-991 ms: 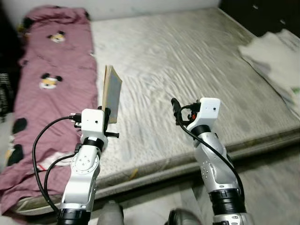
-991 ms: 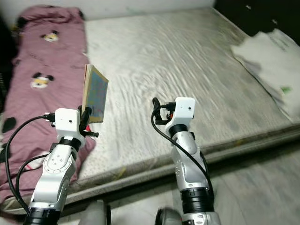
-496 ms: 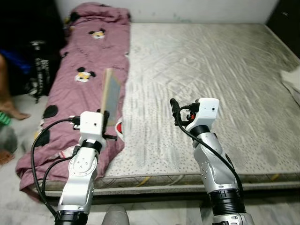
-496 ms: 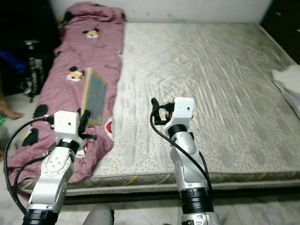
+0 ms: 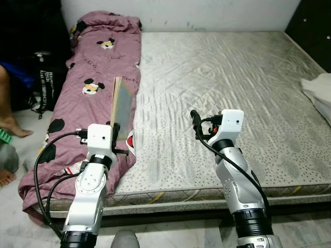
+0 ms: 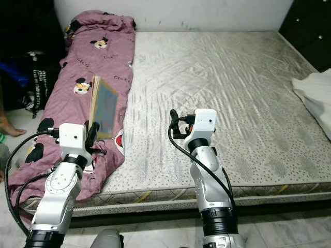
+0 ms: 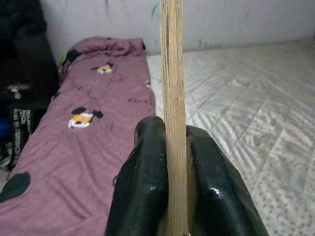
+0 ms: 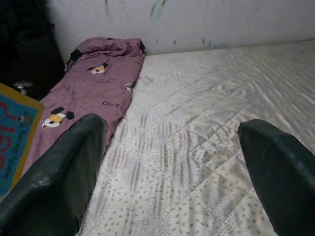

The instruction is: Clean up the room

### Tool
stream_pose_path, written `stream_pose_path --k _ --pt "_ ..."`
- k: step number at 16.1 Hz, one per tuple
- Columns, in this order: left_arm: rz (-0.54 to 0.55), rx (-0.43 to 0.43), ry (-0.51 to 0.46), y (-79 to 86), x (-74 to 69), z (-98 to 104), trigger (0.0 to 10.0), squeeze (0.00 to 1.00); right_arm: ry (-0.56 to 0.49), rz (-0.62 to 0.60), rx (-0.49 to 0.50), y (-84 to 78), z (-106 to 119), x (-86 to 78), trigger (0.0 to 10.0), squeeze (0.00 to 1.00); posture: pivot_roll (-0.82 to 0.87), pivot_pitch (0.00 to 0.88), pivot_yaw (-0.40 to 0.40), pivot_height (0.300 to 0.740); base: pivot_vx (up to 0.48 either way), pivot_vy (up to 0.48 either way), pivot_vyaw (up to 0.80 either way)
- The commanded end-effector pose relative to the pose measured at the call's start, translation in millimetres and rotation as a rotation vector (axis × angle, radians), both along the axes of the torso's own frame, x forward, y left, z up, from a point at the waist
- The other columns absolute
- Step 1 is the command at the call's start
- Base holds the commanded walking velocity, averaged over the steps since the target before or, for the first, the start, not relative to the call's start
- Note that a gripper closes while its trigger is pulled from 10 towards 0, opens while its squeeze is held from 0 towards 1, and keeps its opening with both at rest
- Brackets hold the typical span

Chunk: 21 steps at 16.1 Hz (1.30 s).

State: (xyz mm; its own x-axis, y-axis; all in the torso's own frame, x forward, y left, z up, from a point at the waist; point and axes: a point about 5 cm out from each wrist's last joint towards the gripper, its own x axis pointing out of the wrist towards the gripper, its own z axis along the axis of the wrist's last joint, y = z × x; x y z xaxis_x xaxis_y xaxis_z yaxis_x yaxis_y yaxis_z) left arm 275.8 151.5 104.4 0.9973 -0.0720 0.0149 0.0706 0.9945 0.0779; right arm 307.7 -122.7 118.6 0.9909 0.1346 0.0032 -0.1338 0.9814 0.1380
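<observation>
Book [image 5: 121, 106] standing upright in the left gripper [image 5: 115, 130] — a thin, flat picture book, long axis vertical, held over the maroon cartoon-print blanket [image 5: 93, 67] at the bed's left edge. The right gripper [image 5: 194, 120] is hovering empty above the quilted grey mattress [image 5: 222, 67], so the left arm is the one carrying. The right eye view is showing the blue cover with its yellow border. Along the left wrist, both jaws are clamping the pale page edges — glossy black fingers [image 7: 145, 182] on either side. From the right wrist, the jaws are standing wide apart over the mattress.
</observation>
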Motion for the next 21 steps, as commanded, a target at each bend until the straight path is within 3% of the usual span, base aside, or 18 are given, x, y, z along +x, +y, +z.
stream_pose_path --k 1,6,13,17,21 --pt "0.01 0.003 -0.067 1.2 3.9 12 10.0 0.0 -0.006 -0.002 0.002 -1.4 2 -0.2 10.0 0.0 0.1 0.0 -0.012 0.74 0.0 0.0 0.0" --pt "-0.038 -0.006 -0.062 -11.8 5.9 12 10.0 0.0 0.012 -0.011 -0.022 -3.0 -2 2.0 10.0 0.0 0.09 0.0 -0.017 0.74 0.0 0.0 0.0" --pt "-0.062 -0.031 -0.067 -17.5 9.2 13 10.0 0.0 0.003 -0.02 -0.066 -7.5 -2 0.3 10.0 0.0 0.08 0.0 -0.011 0.74 0.0 0.0 0.0" --pt "-0.065 -0.027 -0.067 -18.6 8.6 13 10.0 0.0 -0.007 -0.005 -0.084 -5.9 -2 1.3 10.0 0.0 0.09 0.0 -0.018 0.74 0.0 0.0 0.73" --pt "-0.061 -0.028 -0.063 -17.4 6.9 12 10.0 0.0 0.001 -0.002 -0.087 -4.9 -3 2.7 10.0 0.0 0.1 0.0 -0.025 0.74 0.0 -0.202 0.0"
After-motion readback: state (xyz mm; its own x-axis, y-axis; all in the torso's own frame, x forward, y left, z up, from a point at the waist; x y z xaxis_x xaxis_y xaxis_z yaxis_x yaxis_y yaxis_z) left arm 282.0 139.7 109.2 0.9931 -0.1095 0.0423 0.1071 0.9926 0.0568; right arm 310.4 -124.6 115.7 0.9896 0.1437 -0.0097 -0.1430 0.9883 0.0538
